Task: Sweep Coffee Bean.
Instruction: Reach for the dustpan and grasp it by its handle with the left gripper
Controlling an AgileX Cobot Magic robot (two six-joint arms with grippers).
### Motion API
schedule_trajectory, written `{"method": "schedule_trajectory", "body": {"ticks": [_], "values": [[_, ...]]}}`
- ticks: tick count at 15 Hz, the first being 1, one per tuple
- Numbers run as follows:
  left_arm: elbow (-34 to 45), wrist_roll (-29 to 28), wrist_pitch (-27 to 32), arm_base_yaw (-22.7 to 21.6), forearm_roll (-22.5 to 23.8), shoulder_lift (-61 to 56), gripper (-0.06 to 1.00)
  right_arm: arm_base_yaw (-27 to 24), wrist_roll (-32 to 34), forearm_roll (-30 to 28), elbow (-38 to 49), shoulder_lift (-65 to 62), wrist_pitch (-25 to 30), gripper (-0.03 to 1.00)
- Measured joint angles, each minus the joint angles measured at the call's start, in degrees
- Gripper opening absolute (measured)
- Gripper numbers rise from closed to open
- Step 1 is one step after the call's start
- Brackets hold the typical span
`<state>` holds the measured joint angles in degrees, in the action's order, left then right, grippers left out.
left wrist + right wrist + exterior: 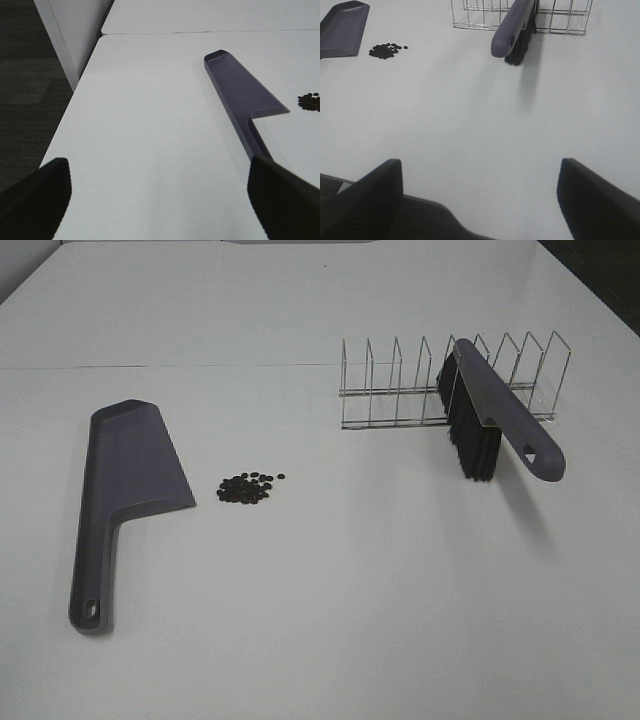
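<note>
Coffee beans [247, 487]: small dark cluster, loosely heaped, with a few strays at its right edge, lying on the white table [350, 620] left of centre in the high view. Nothing touches them. Just to their left, apart by a narrow strip of bare table, lies the grey-purple dustpan [125, 490], flat on the surface; its broad pan end is the part nearest the beans, and its long handle, with a hanging hole at the tip, runs toward the near edge of the table. Well apart to the right stands a wire rack [380, 393] with a row of upright loops. The brush [500, 415], same grey-purple, is lodged in one of its slots: black bristles pointing down and out over the rack's front rail, handle slanting toward the front right, its end with a hanging hole held clear of the table. Whether the bristle tips touch the table I cannot tell. Left gripper [160, 195]: fingers spread wide, nothing between them, over the table's left side near the dustpan handle, not touching it as far as the wrist view shows. Right gripper [480, 195]: fingers likewise spread wide and holding nothing, at the table's near edge, well back from brush and rack. Neither gripper appears in the high view.
</note>
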<state>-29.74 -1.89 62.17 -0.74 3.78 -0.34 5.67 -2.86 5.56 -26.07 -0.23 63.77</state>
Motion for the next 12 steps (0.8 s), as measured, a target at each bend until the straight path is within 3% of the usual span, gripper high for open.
{"method": "schedule_trajectory", "body": {"ticks": [12], "values": [[0.0,0.0,0.0,0.0,0.0,0.0,0.88,0.0,0.0,0.0,0.0,0.0,0.0,0.79]]}}
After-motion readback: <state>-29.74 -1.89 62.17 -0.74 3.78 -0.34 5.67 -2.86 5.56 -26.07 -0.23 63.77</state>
